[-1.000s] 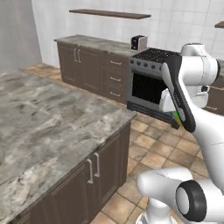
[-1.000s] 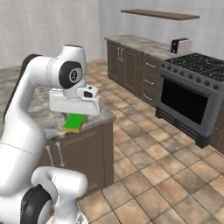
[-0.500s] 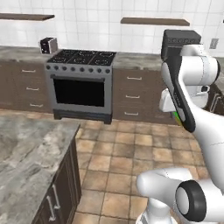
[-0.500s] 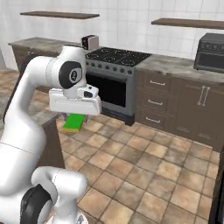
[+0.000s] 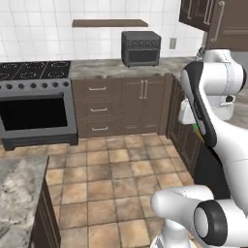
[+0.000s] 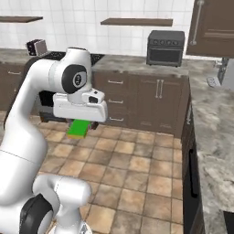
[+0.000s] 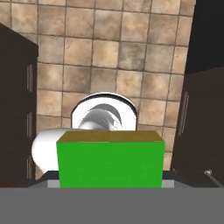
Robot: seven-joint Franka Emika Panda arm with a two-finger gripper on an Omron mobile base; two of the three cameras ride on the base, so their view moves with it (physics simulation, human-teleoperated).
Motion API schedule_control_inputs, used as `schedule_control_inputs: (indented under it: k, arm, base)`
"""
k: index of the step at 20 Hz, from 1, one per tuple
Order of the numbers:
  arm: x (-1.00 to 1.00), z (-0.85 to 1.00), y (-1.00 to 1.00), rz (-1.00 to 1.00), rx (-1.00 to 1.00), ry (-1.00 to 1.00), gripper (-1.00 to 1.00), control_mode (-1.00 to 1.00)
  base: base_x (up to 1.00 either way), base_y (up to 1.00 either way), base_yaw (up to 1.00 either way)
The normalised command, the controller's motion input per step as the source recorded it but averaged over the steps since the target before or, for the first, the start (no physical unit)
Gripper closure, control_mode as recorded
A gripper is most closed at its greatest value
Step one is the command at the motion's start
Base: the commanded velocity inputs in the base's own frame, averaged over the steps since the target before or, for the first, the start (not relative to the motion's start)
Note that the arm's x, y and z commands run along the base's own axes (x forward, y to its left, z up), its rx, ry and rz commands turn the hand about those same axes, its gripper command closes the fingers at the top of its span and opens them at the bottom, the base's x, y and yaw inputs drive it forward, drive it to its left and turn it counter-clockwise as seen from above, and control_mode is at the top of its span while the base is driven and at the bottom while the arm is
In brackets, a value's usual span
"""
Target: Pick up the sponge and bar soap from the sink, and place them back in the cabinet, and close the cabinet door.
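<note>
1. The gripper [image 6: 81,124] hangs under the white hand at about 9 o'clock in the right base view, closed on the sponge [image 6: 78,129]. The green block juts out below the hand, over the tiled floor [image 6: 137,169].
2. In the hand view the sponge [image 7: 110,159] sits at 6 o'clock, green face toward the camera with a thin yellow strip along its top edge. The fingers show at its left and right edges, so the hold is judged from how squarely the block sits between them.
3. In the left base view only a sliver of the sponge [image 5: 195,129] peeps out at 3 o'clock, behind the arm's forearm. The hand is tucked in close to the body, which looks like a carrying posture meant to keep the load steady while the base drives.
4. The cabinet door [image 6: 212,28] with its long silver bar handle [image 6: 198,22] stands at 1 o'clock in the right base view, high above the grey marbled counter [image 6: 215,119]. I cannot tell from here how far it is open.
5. A dark countertop oven [image 6: 165,47] sits at 12 o'clock on the far counter, and a range [image 5: 31,104] at 9 o'clock in the left base view.
6. My judgement: this is the carrying leg with the sponge. The hand must be raised well up to shelf height, and the bar soap is yet to be fetched.
</note>
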Motion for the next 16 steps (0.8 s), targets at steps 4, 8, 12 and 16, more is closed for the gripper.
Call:
schedule_control_inputs:
  k: [4,8,12,16]
  arm:
    - [0.0,0.0,0.0,0.0,0.0,0.0,1.0,1.0]
    - [0.0,0.0,0.0,0.0,0.0,0.0,1.0,1.0]
    - [0.0,0.0,0.0,0.0,0.0,0.0,1.0,1.0]
    - [0.0,0.0,0.0,0.0,0.0,0.0,1.0,1.0]
  base:
    - [0.14,0.0,-0.42]
    - [0.22,0.0,-0.29]
    - [0.51,0.17,-0.04]
    - [0.66,0.24,0.0]
